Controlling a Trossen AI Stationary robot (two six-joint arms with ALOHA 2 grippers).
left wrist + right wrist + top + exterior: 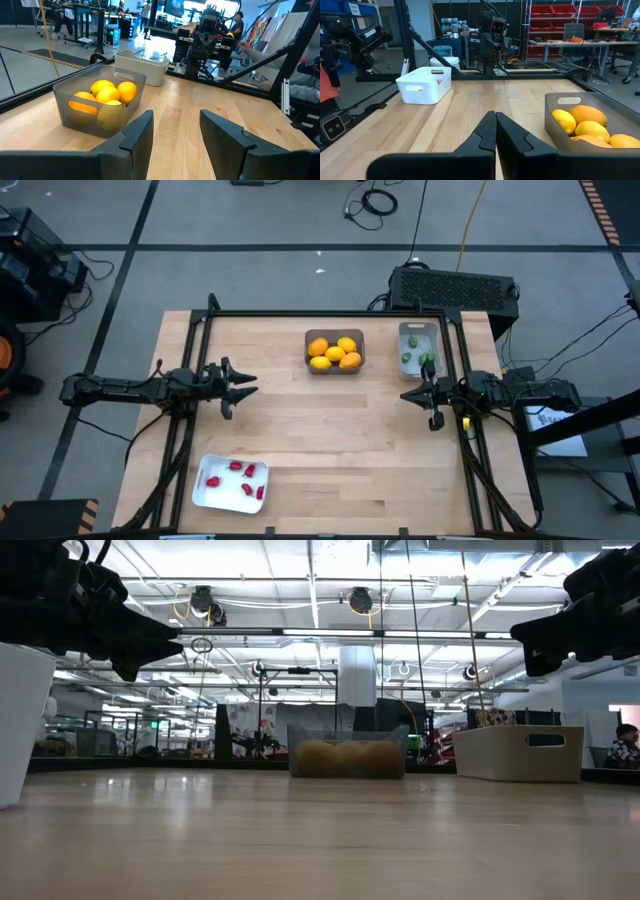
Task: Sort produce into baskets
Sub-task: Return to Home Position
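Several yellow and orange fruits lie in the dark grey square bin at the table's far middle. Small green pieces lie in the pale narrow bin at the far right. Small red pieces lie in the white tray at the near left. My left gripper hovers open at the table's left side, pointing level toward the right, with nothing between its fingers. My right gripper hovers shut and empty at the right side, pointing level toward the left.
A black metal frame runs along the table's far edge and down both sides by the arm bases. Bare wood lies in the table's middle and near right. A person shows in the room beyond the table.
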